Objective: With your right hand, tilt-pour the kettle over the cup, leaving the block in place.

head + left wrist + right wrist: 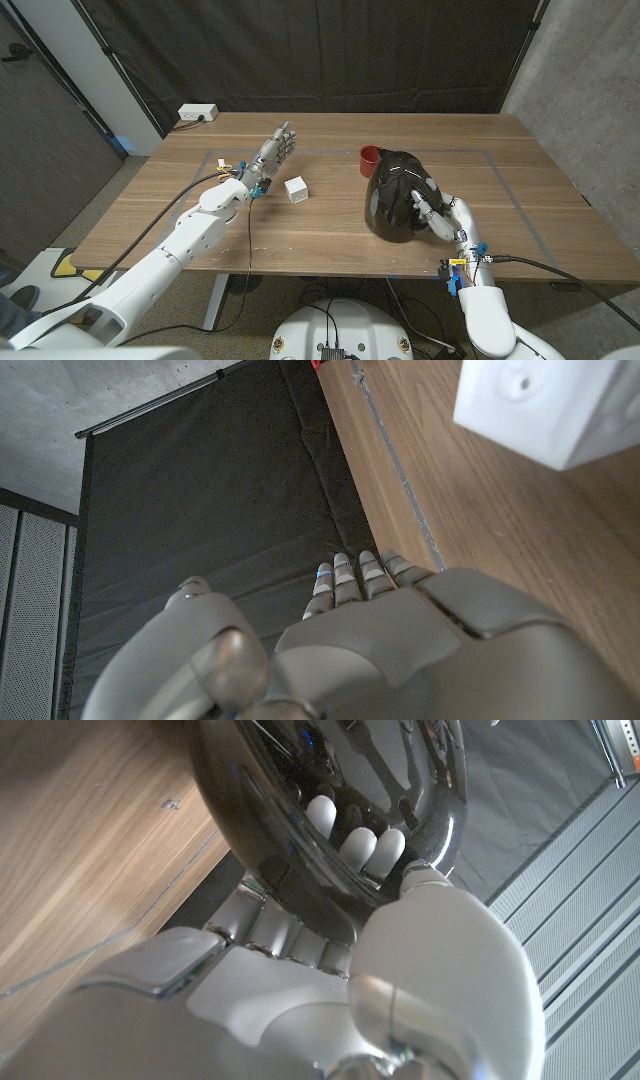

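While the right robot hand [437, 213] wraps its fingers [358, 845] around the handle side of the black kettle [398, 197], the pouring step looks to be in hand: the kettle sits right of the frame's centre in the head view, leaning toward the red cup [370, 157], which shows just above and left of it, partly hidden by the kettle's body. Whether the spout is over the cup's mouth cannot be told. The next move probably calls for a little more tilt toward the cup, with the grasp kept firm on the glossy body.

Left of centre lies the white block [296, 189], well apart from kettle and cup, so the pour need not come near it. Just beside the block, on its upper left, the left robot hand [274, 150] holds nothing, fingers stretched out and close together.

Bare table [330, 240] lies between block and kettle and to the kettle's right; the table's lower edge runs near the right wrist, so drawing back has less room there.
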